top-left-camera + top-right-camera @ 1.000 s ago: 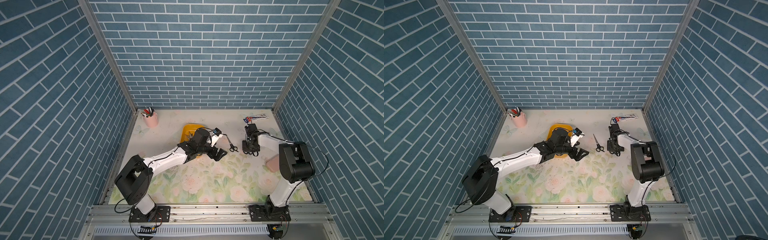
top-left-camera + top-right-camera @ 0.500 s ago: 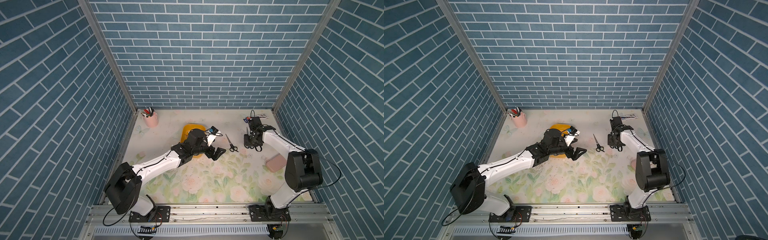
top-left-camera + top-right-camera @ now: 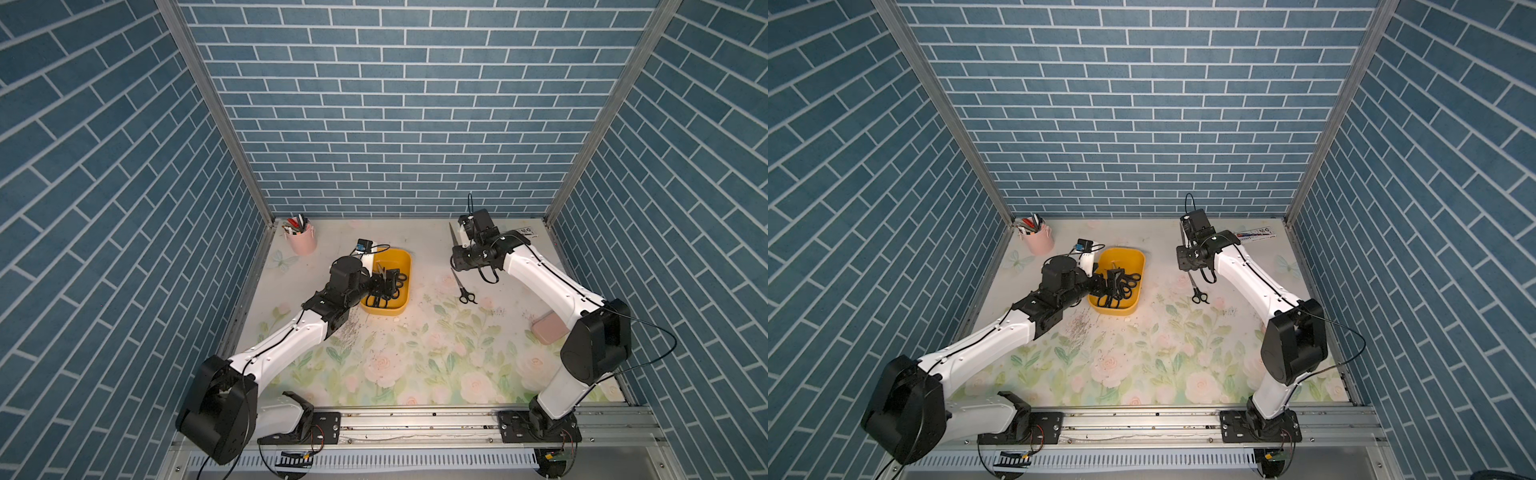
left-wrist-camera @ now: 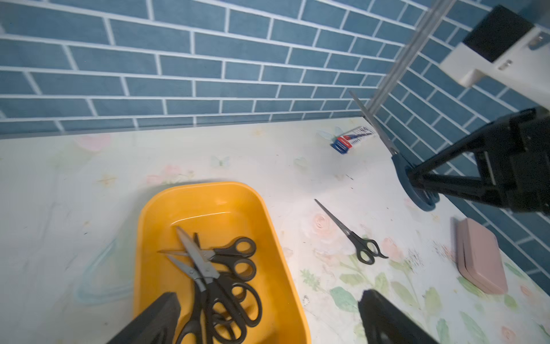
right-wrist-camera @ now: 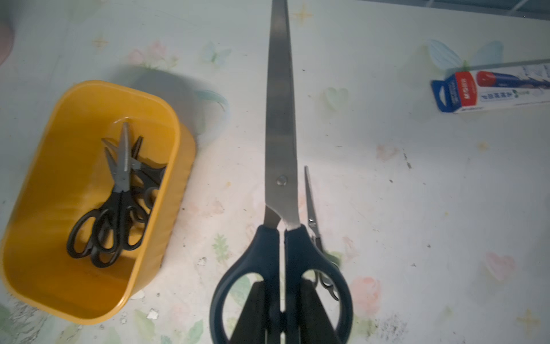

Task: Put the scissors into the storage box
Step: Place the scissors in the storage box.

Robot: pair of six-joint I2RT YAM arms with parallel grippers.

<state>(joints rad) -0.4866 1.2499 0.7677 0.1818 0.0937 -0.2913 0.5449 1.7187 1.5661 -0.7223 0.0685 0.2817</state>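
- Right gripper [image 5: 282, 309]: jaws clenched on the handle loops of the blue-handled scissors [image 5: 281, 134]. Blades closed, tip aimed at the back wall and tilted upward.
- That pair is held off the table [image 3: 415, 353], well apart from the storage box [image 4: 214, 205].
- Left gripper [image 4: 269, 297]: jaws spread wide, nothing between them. It hovers over the near end of the storage box, above the handles there.
- In the box: a pile of black-handled scissors [image 4: 220, 277], several pairs overlapping with blades toward the far end. Can't tell the exact count.
- One slim black-handled pair [image 4: 354, 238] lies flat on the table between the box and the right arm, below the held pair in the right wrist view.
- Further out: pink pen cup [image 3: 300, 241] in the back left corner, white-and-blue carton [image 4: 352, 138] at the back right, and a flat pink case [image 4: 480, 256] by the right wall.
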